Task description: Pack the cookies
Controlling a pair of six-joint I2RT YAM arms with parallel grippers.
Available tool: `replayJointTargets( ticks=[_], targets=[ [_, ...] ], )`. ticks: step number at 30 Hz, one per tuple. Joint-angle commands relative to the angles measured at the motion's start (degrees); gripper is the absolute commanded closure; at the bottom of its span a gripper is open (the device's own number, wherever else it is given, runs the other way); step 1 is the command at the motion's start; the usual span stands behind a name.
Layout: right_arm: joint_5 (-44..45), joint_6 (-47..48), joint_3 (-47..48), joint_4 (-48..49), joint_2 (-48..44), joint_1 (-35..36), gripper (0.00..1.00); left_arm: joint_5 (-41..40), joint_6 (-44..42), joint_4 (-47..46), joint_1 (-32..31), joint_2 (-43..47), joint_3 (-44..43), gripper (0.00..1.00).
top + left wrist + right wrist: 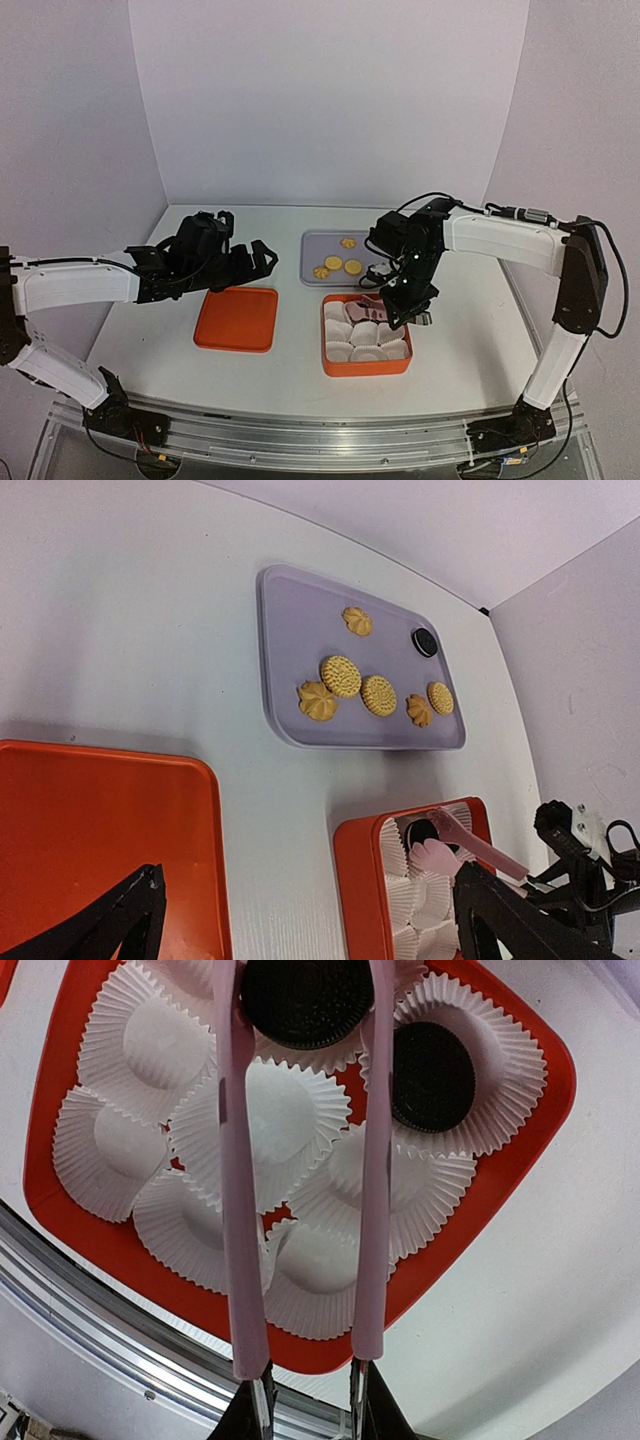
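The right gripper [308, 1410] clasps pink tongs [240, 1210], with a black cookie [305, 1005] between their arms above the orange box's [365, 369] paper cups [280, 1120]. Another black cookie [432, 1075] sits in a neighbouring cup. The golden cookies [341, 676] lie on the grey tray [300, 610]. The left gripper [245, 242] gapes wide.

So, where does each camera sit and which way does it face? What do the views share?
Top external: fixed above and behind the arm bases, facing down on the table; shows both arms, left gripper and right gripper.
Left wrist: on the left arm, facing across to the grey tray; its own open black fingers at the bottom.
Right wrist: on the right arm, facing down into the orange box; its fingers grip pink tongs.
Shared: all three show the orange box and tongs.
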State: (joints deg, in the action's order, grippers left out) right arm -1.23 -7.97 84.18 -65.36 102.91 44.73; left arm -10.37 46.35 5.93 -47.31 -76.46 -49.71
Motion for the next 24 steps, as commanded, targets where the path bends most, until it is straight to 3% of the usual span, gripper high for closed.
replayJointTargets(
  ticks=[1,24],
  targets=[
    [0.66,0.15,-0.15,0.73,-1.01,0.33,0.77,0.44,-0.36,-1.38,-0.06,-0.71,-0.79,0.00],
    [1.23,-0.94,-0.05,1.09,-0.27,0.42,0.66,0.26,-0.01,-1.19,-0.06,0.00,-0.24,0.00]
  ],
)
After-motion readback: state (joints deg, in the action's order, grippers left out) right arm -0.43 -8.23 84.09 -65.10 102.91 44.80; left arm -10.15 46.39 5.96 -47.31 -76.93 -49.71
